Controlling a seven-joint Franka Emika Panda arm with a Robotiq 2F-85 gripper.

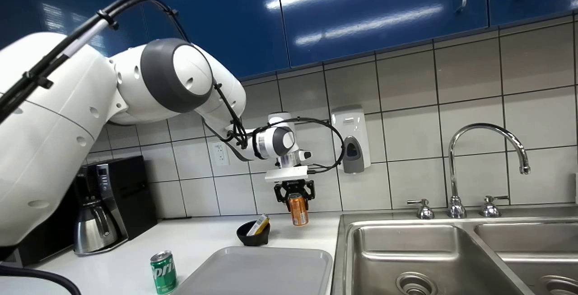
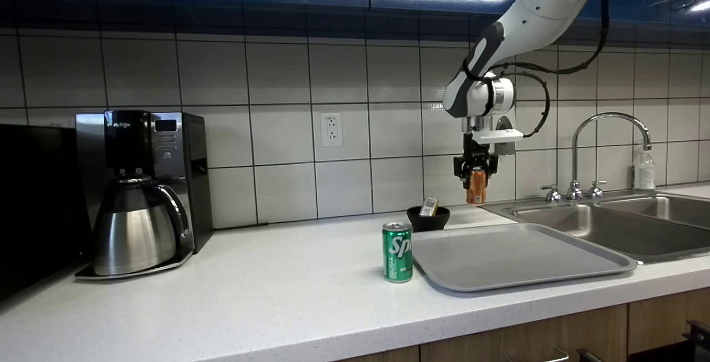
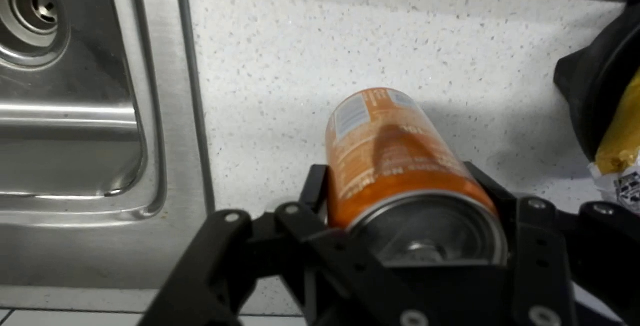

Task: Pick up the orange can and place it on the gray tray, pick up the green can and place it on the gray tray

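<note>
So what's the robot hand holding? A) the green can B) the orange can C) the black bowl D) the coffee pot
B: in the wrist view, the orange can is clamped between the jaws of the gripper.

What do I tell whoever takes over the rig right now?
Gripper: shut on the orange can, held above the counter between the sink and black bowl.
Green can: upright on the counter beside the gray tray.
Done: orange can picked up.
Left: place it on the tray, then pick up the green can and place it there too; neither is there yet.
</note>
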